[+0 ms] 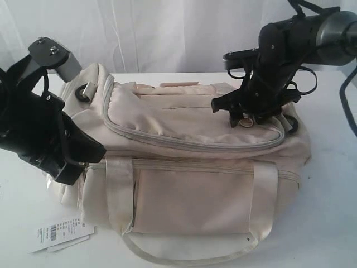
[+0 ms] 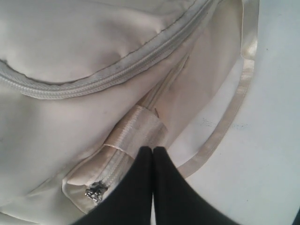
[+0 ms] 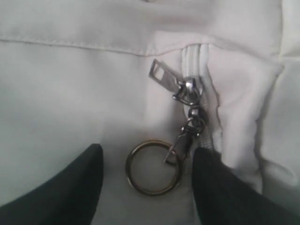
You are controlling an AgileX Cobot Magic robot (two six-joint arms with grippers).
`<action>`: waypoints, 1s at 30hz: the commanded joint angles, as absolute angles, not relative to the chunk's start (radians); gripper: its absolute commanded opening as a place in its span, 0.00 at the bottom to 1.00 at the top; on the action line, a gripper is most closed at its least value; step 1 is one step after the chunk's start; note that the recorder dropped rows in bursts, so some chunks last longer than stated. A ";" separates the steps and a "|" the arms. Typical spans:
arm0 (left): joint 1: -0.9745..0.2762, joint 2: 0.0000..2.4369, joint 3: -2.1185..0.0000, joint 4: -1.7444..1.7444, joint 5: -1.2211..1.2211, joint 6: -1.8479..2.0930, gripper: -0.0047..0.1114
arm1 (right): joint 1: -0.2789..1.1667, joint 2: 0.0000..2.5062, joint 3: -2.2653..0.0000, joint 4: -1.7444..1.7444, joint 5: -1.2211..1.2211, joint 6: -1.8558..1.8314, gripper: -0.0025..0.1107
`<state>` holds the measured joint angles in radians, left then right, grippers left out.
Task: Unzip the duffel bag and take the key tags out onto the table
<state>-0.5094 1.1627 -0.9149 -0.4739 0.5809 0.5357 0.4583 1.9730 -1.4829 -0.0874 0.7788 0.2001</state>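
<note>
The cream duffel bag (image 1: 189,167) lies on the white table (image 1: 329,195) with its curved top zipper (image 1: 189,146) closed. My right gripper (image 1: 244,118) hangs open over the zipper's right end. In the right wrist view the gripper (image 3: 147,151) straddles a brass ring (image 3: 152,167) clipped to the metal slider (image 3: 187,91), touching neither. My left gripper (image 1: 92,159) is at the bag's left front. Its fingers (image 2: 152,149) are shut, tips in the air above a webbing handle (image 2: 136,129), with nothing visible between them. The key tags are hidden.
A white barcode label (image 1: 56,231) lies on the table at the bag's front left corner. The front handle loop (image 1: 189,257) rests on the tabletop. A small pocket zipper pull (image 2: 95,192) sits below the left fingers. White curtain behind.
</note>
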 commanded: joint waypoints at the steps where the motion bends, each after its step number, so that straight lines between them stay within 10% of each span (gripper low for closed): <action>1: -0.514 1.163 -0.921 -0.493 0.596 0.538 0.04 | 0.458 2.003 -1.487 -0.092 0.804 0.226 0.50; 11: -0.514 1.163 -0.921 -0.493 0.596 0.538 0.04 | 0.458 1.978 -1.489 -0.092 0.807 0.248 0.06; 30: -0.514 1.163 -0.921 -0.507 0.599 0.538 0.04 | 0.458 1.823 -1.505 -0.182 0.903 0.213 0.05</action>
<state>-0.5094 1.1627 -0.9149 -0.4821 0.5829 0.5357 0.4583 1.8427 -1.5026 -0.1282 0.8615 0.2248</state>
